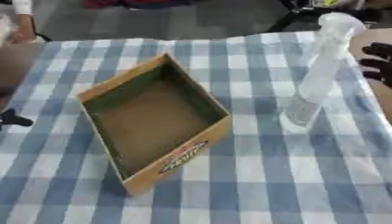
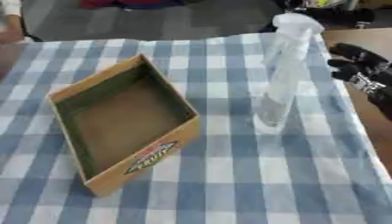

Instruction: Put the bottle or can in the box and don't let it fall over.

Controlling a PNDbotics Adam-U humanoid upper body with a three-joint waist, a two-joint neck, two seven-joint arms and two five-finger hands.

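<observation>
A tall clear plastic bottle (image 2: 283, 74) with a white cap stands upright on the blue-and-white checked tablecloth (image 2: 245, 175), right of centre. To its left lies an open cardboard box (image 2: 122, 120), empty, with a red and blue label on its front wall. My right hand (image 2: 358, 65) is black and hangs at the right edge, a short way right of the bottle and apart from it, fingers relaxed and holding nothing. A small black part of my left hand (image 1: 14, 119) shows at the left edge, far from the box.
The table's right edge (image 2: 360, 127) runs close to the bottle, with a brown surface beyond it. The far edge of the table lies behind the bottle, with dark floor and objects past it. A person's sleeve (image 1: 21, 17) shows at the far left.
</observation>
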